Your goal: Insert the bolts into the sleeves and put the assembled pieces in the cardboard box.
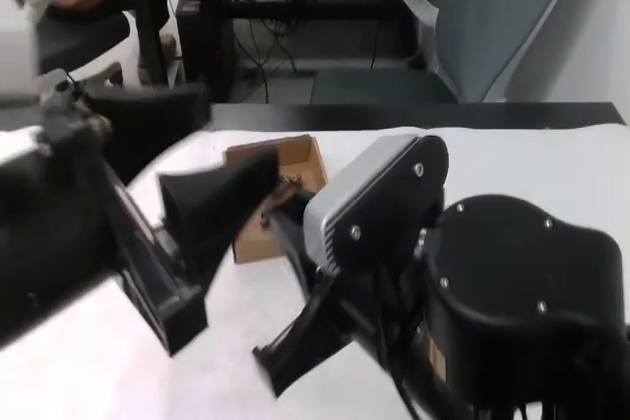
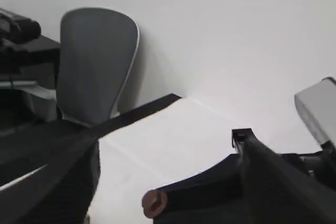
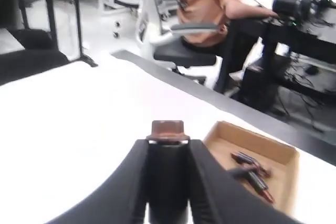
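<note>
The left arm (image 1: 59, 233) fills the left side above the white surface (image 1: 551, 159); whether the left claw (image 1: 219, 206) is spread or pressed together cannot be told. Right of it, toward the far edge, the cardboard box (image 3: 218, 139) holds a few assembled pieces (image 3: 252, 174). Just near of the box, the right claw (image 3: 168, 148) pinches a dark sleeve (image 3: 168, 182) with a copper-coloured bolt (image 3: 167, 129) head protruding from its end.
</note>
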